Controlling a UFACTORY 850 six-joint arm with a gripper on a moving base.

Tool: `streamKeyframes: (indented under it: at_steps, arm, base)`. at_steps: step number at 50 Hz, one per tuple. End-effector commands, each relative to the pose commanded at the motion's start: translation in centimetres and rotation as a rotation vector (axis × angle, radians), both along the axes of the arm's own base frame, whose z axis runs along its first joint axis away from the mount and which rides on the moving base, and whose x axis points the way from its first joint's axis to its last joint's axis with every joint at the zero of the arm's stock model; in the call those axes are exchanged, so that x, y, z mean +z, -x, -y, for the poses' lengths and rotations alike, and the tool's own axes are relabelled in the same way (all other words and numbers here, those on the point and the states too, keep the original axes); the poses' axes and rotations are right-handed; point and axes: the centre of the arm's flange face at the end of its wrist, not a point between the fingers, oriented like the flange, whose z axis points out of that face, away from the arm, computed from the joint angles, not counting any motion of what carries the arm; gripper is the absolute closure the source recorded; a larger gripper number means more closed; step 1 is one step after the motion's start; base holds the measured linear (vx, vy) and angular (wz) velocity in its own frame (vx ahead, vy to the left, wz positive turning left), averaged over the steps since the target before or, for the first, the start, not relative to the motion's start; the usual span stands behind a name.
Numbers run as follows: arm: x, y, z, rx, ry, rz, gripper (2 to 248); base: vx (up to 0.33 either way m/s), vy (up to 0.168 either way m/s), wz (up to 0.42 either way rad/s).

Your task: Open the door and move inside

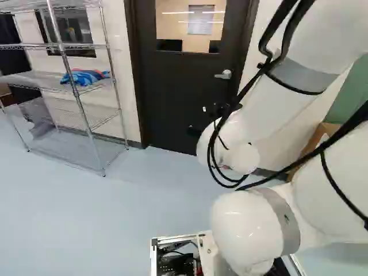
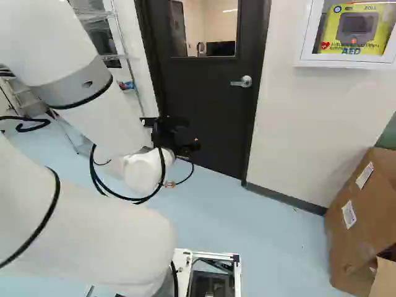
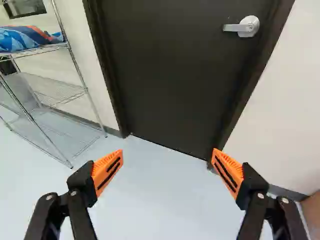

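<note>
Shelving [image 1: 52, 80] with a blue cloth [image 1: 86, 77] on it stands at the far left of the left base view, and next along comes the arm [image 2: 111, 117] in the right base view, reaching ahead toward the door. Its tool [image 3: 167, 151] is spread wide, with nothing between the two orange pads and no hold on anything. Past it, straight ahead, is the door [image 3: 165, 75], shut in its frame, so the opening looks wholly undone and the way in is blocked. Farther right, near the door's edge, sits the handle [image 3: 241, 27], level and untouched, well ahead of the tool. To the right again are the wall [image 2: 291, 130] and a cardboard box [image 2: 356, 216]. As I judge it, the job is at its very start: what is left is to reach the handle, turn it, swing the door clear and drive through the doorway.
</note>
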Motion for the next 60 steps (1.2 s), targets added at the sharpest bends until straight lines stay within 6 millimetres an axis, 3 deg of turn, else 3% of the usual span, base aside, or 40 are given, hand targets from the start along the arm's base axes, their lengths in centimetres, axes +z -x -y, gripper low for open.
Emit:
streamKeyframes:
  at_steps: [14,60]
  arm:
    - [0.00,0.00,0.00,0.000,0.000,0.000,3]
    - [0.00,0.00,0.00,0.000,0.000,0.000,3]
  base:
    - [0.059,0.010,0.028]
    - [0.207,0.007,-0.016]
